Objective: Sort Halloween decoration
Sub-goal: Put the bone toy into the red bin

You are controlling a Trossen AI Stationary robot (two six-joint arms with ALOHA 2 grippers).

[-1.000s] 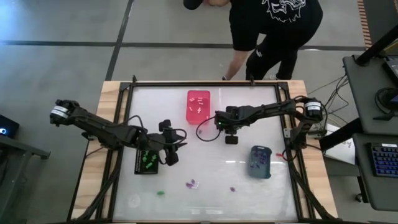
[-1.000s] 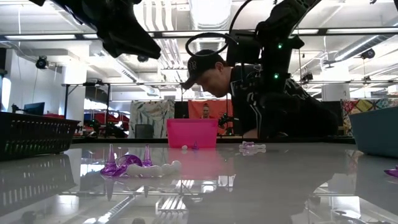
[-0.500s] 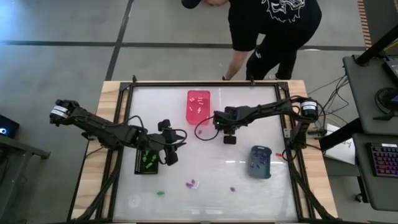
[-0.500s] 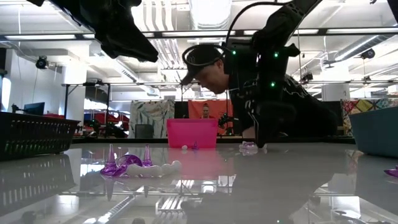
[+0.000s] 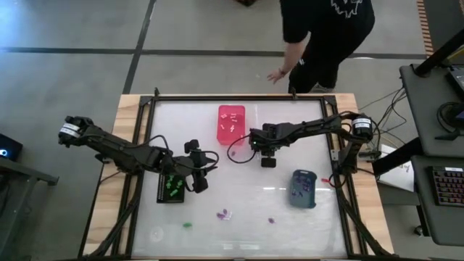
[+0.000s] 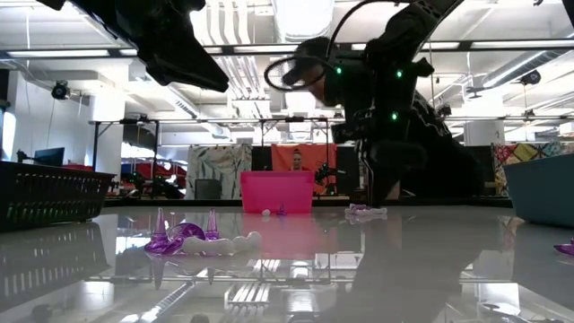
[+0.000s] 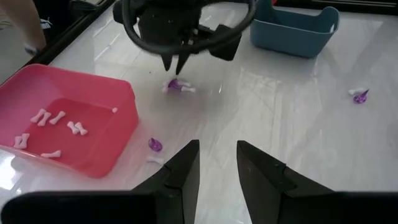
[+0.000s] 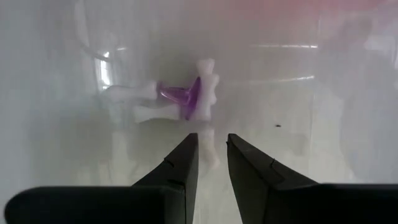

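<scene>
Barely shifted, the right gripper (image 5: 269,162) hangs beside the pink bin (image 5: 231,122), fingers narrowly parted and empty over a purple-and-white piece (image 8: 186,98) lying flat, purple tip pointing away from that bin.

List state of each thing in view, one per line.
left gripper: empty, fingers slightly apart, to the right of the black bin
right gripper: empty, fingers slightly apart, above the purple-and-white cluster
pink bin: holds white pieces
black bin: holds green pieces
blue bin: holds purple pieces
</scene>
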